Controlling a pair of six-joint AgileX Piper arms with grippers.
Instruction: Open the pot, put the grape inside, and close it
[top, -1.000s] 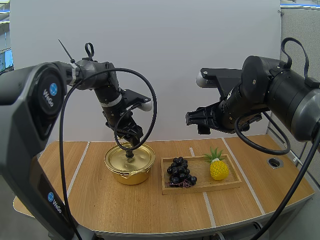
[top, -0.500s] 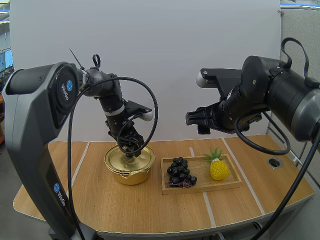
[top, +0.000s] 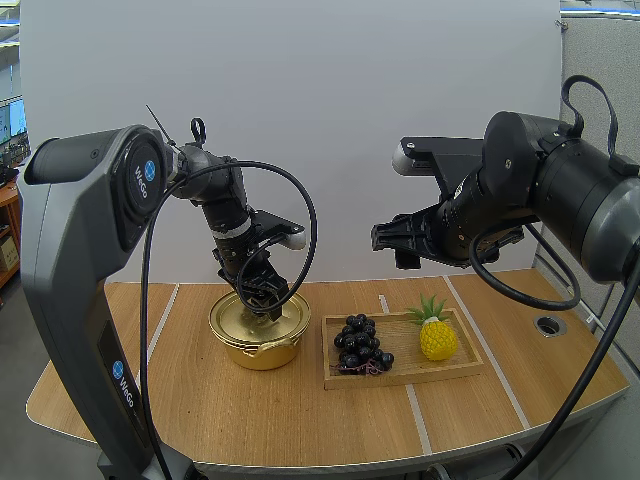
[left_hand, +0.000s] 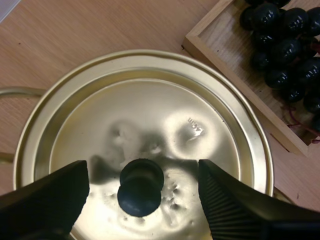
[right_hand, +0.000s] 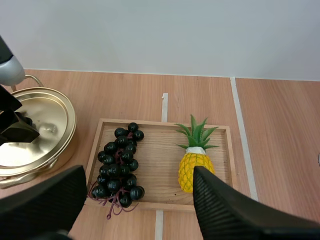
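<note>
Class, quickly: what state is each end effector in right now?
Left end effector: open, either side of the lid knob, not touching it.
Right end effector: open, holding nothing.

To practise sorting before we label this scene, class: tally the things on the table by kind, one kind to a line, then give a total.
Fruit: 2 (bunch of grapes, pineapple)
Pot with lid: 1
Wooden tray: 1
Total: 4
</note>
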